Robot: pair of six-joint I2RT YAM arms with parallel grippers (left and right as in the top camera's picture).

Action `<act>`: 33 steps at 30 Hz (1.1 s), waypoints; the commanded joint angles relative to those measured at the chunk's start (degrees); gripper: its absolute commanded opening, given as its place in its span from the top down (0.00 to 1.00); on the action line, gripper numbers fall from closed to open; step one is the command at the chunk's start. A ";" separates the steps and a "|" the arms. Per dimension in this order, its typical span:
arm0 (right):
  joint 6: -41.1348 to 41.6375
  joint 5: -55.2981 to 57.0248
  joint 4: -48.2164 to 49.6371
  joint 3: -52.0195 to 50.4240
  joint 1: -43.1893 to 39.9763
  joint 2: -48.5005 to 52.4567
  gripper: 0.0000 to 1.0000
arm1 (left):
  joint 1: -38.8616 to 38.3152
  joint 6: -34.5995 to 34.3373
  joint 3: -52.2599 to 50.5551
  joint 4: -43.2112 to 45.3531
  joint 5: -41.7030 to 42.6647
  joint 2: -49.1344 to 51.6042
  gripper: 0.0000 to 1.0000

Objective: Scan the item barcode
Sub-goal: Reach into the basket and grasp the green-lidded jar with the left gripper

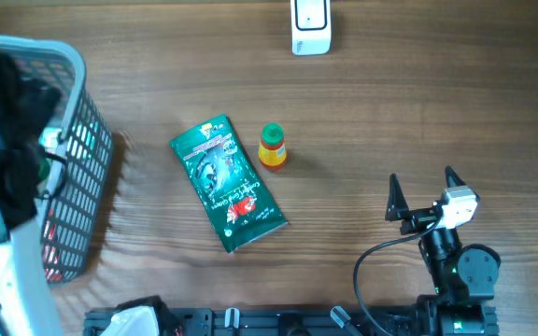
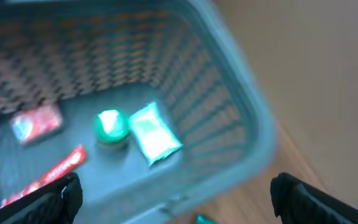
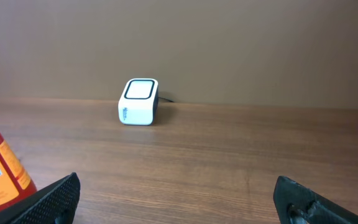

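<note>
Overhead: pouch (image 1: 229,184) & bottle (image 1: 272,147) mid-tabletop (image 1: 437,93), prob. unscanned; scanner (image 1: 311,25) far side. Left fingers (image 2: 67,190) over basket (image 2: 253,124), wide open, empty. Right fingers (image 1: 395,198) near right, same. Packets (image 2: 155,134) in basket look done.

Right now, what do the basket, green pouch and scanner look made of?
Basket: moulded plastic, grey-blue, with open lattice walls. Green pouch: probably printed plastic film; it lies flat with a slight sheen. Barcode scanner: smooth white hard plastic, with a dark-framed window on top.

Soft even light; left wrist view blurry.
</note>
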 commanded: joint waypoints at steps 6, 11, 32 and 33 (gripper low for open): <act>-0.70 0.35 0.22 -0.07 0.00 -0.26 0.00 | 22.25 -6.34 -0.33 -5.40 14.34 17.27 0.00; -0.68 0.35 0.20 -0.07 0.00 -0.26 0.00 | 22.86 -6.56 -3.32 -3.19 15.13 28.74 0.00; -0.70 0.35 0.20 -0.07 0.00 -0.26 0.00 | 24.06 -5.88 -18.25 20.39 21.55 42.23 0.28; -0.70 0.35 0.22 -0.07 0.00 -0.26 0.00 | 24.06 -5.88 -18.45 19.34 21.55 42.23 0.40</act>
